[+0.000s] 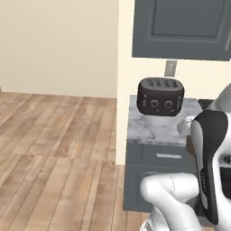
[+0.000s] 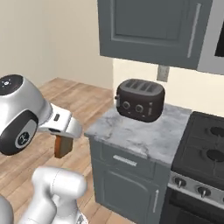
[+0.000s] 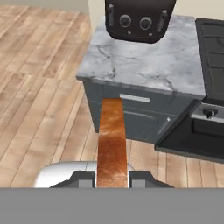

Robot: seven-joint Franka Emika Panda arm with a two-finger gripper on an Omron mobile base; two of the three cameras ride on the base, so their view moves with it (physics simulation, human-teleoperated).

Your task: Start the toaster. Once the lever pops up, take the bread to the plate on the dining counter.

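Note:
My gripper [image 3: 112, 178] is shut on the bread [image 3: 112, 140], a brown slice seen edge-on between the two dark fingertips. In the right base view the bread [image 2: 64, 146] hangs below the gripper [image 2: 63, 133], in the air to the left of the cabinet and above the wood floor. The toaster [image 2: 140, 99] [image 1: 160, 96] [image 3: 140, 19], dark grey with two round knobs on its face, stands at the back of a narrow marble-topped cabinet [image 2: 140, 135], well ahead of the gripper. The plate and the dining counter are out of view.
A black stove [image 2: 205, 148] [image 3: 212, 52] adjoins the cabinet on the right. Grey wall cabinets [image 2: 153, 30] hang above the toaster, with an outlet [image 2: 162, 73] on the wall behind it. Open wood floor [image 1: 54, 149] stretches to the left.

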